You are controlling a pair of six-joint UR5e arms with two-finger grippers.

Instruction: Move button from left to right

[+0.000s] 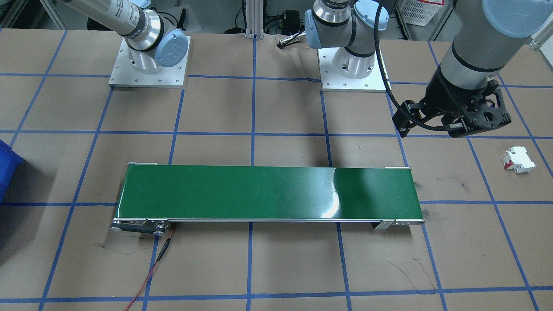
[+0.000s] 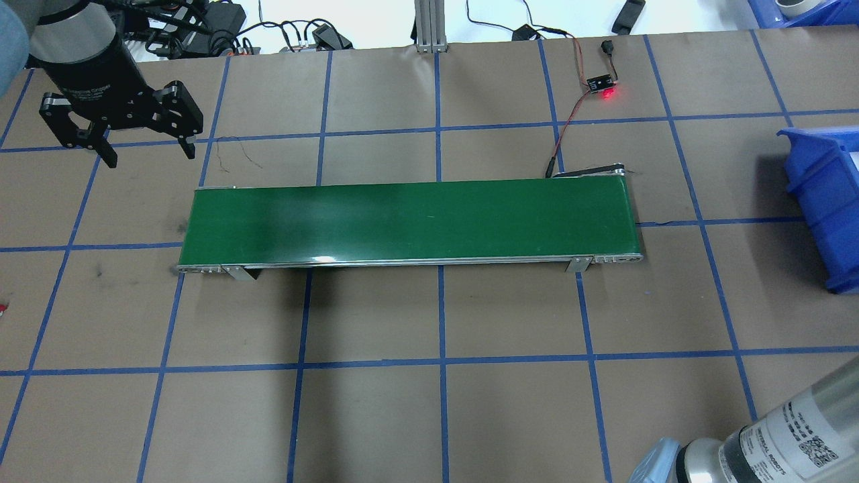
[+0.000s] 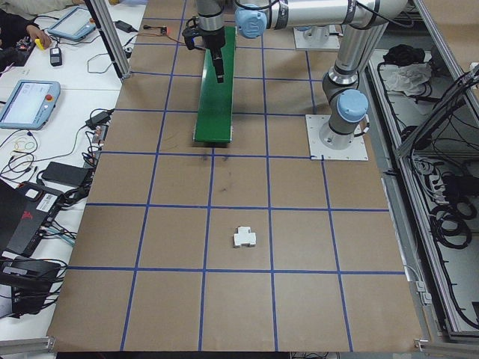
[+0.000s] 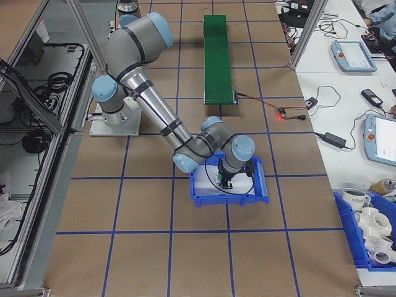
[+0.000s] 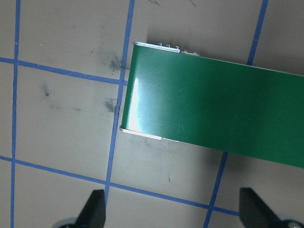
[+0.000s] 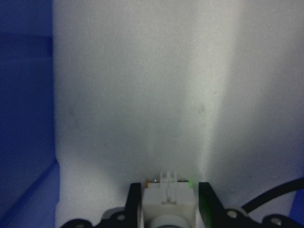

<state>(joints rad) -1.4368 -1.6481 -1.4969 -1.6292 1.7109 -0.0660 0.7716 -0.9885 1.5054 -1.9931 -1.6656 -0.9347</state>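
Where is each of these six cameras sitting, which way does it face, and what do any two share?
Front-facing: across the table, facing both bases; left gripper shows.
Overhead: behind the robot, over the conveyor belt.
Exterior left: table end; circuit breaker nearest.
Exterior right: opposite end; right arm in blue bin.
Left wrist: looks down on the belt's end.
Right wrist: fingers around the button.
Shared: belt.
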